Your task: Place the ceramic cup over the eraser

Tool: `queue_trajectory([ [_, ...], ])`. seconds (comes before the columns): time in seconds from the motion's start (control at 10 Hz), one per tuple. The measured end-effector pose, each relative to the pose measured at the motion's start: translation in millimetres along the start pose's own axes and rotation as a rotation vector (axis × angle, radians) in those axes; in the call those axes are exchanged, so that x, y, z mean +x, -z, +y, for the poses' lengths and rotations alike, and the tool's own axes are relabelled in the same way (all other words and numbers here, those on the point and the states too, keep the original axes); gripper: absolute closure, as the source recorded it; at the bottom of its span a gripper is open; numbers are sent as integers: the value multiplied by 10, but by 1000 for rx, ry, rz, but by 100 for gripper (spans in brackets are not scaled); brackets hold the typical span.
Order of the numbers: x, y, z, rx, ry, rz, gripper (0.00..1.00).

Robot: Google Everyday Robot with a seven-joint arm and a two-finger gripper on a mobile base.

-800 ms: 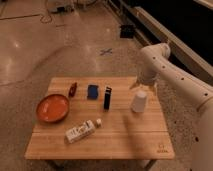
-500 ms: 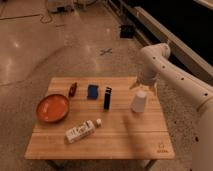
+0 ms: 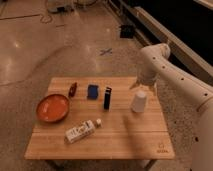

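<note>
The ceramic cup (image 3: 139, 101) is a small plain white tapered cup standing mouth down on the right part of the wooden table (image 3: 120, 135). The eraser (image 3: 107, 97) is a narrow black block standing upright near the table's middle, a short way left of the cup and apart from it. My gripper (image 3: 143, 86) hangs from the white arm well above and behind the cup, its two fingers open and pointing down.
A flat blue pad (image 3: 92, 91) lies left of the eraser. A small dark red object (image 3: 73, 89) lies further left. An orange bowl (image 3: 52, 107) sits at the left edge. A white labelled bottle (image 3: 81, 131) lies on its side near the front.
</note>
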Motion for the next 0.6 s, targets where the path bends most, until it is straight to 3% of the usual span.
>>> queue_trajectory([
  [0.6,6,3,-10,1,1,1,23],
])
